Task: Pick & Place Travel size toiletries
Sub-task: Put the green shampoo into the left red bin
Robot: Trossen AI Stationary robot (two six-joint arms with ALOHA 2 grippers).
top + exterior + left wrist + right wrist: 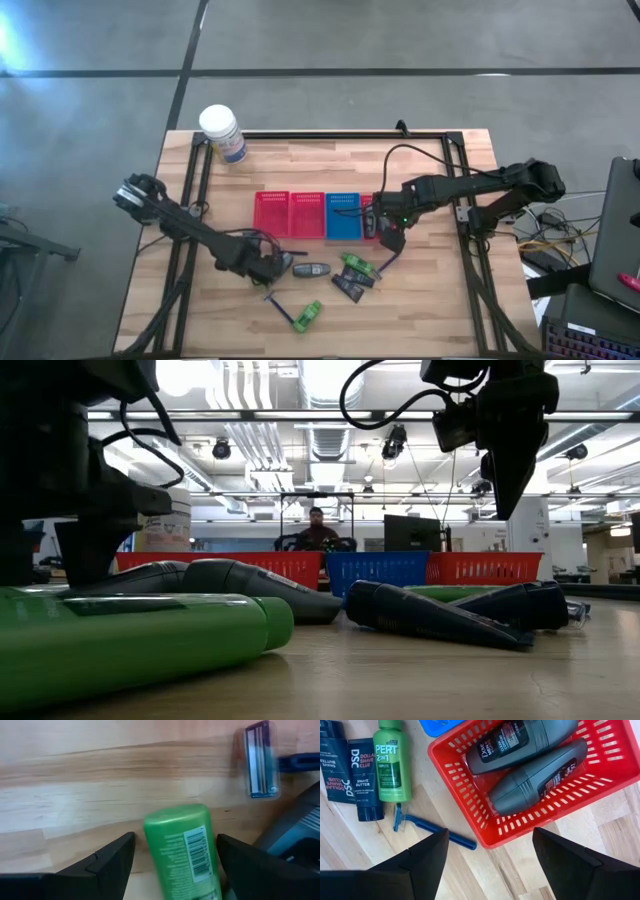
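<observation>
The travel size toiletries lie mostly loose in the middle of the counter toward its front edge, and two grey oval bottles [520,742] already sit inside a red basket [470,820] at the right end of the basket row.

The left end effector [170,865] is low over the wood with its fingers [107,862] spread wide, and a green bottle [182,850] lies on its side between them, not yet pinched. The bottle is round and smooth, so my judgement is that a closing grip could squirt it forward or roll it sideways if the pads meet it off centre. A razor [260,760] lies just beyond the bottle and a grey bottle [295,827] sits close to one finger. A skewed approach could nudge either and scatter the cluster.

The right end effector [490,860] hovers, fingers apart and empty, above the near corner of the red basket. Below it lie another razor [427,827], a second green bottle [392,762] and dark tubes [350,767]. The razor is thin and flat against the counter, so a descent onto it risks the fingertips scraping wood or catching the basket wall and dragging the light basket.

In the high view the arms work near each other in front of the basket row [310,215]. If both reach into the pile at once, they could collide. The white jar [222,132] stands well apart near the back left corner.
</observation>
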